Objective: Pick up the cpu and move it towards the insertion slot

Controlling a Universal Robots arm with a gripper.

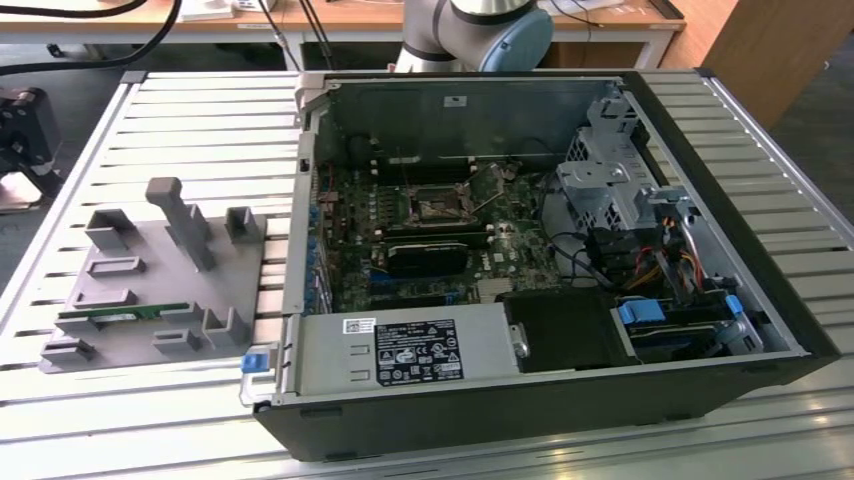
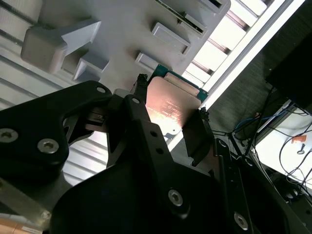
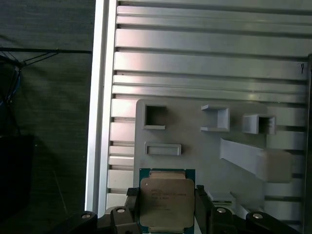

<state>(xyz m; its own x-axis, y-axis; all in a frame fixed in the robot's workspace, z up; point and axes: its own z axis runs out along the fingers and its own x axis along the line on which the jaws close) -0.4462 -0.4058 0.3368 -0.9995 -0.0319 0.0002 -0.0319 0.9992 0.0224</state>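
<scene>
- The hand has its two black fingers drawn in against opposite edges of the cpu, and the chip is pinched between them.
- In the second wrist view the same grip shows from the other side. The hand holds the cpu with its silvery top catching a warm glare and a thin green edge along one side.
- In both wrist views the cpu sits over the grey tray, by the tray's edge (whether it is clear of the tray surface I cannot tell).
- The tray carries several raised blocks and open rectangular recesses, and it lies on the slatted metal counter.
- In the exterior view the grey tray rests on the counter at the exterior view's left, just beside the open computer case.
- A long green memory stick lies in the tray near its front edge.
- The insertion slot, a shiny metal frame with a dark centre, sits on the motherboard inside the case, well apart from the tray.
- A black rectangular block lies just nearer than the slot.
- The arm's base stands beyond the far wall of the case.
</scene>
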